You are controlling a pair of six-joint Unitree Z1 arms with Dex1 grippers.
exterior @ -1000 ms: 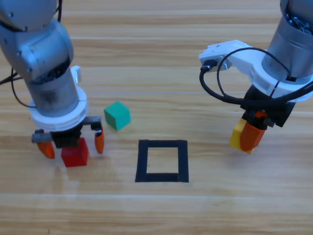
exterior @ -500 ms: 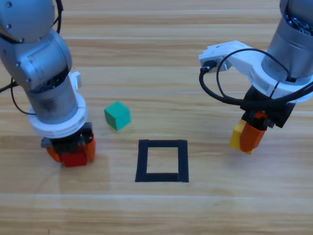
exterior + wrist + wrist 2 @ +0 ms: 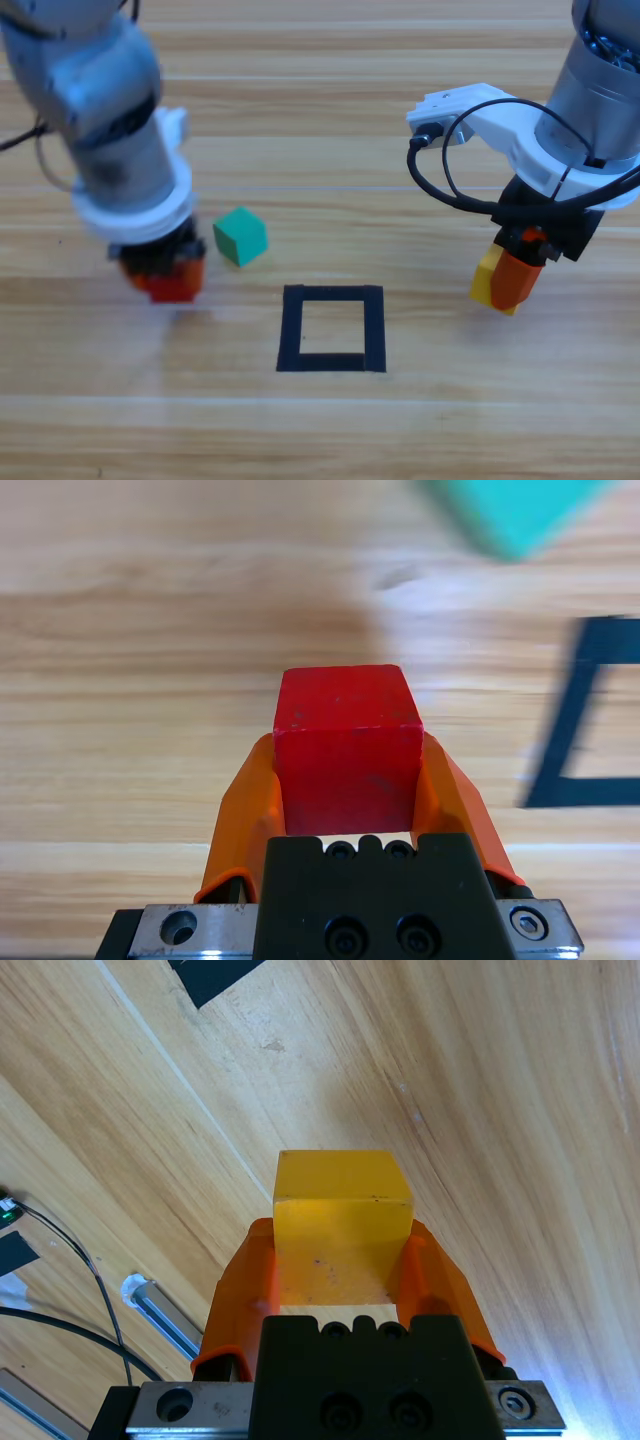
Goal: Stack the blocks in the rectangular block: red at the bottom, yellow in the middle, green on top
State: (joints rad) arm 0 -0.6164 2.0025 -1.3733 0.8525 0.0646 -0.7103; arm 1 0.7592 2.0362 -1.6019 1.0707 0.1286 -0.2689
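Left gripper [image 3: 163, 277] clamped on red cube [image 3: 347, 745], right gripper [image 3: 512, 278] on yellow cube [image 3: 340, 1225]. Risk: clipping green cube [image 3: 240, 236] en route to tape square [image 3: 331, 328].

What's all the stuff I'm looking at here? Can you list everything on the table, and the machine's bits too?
red cube: one, red, left of the tape square, clamped in the left gripper.
yellow cube: one, yellow, right of the tape square, clamped in the right gripper.
green cube: one, teal-green, loose on the table up-left of the tape square.
tape square: one, black outline, nothing inside it.
table: one, light wood.
black cable: one, looped at the right arm's wrist.
left gripper: one, orange jaws, shut on the red cube.
right gripper: one, orange jaws, shut on the yellow cube.
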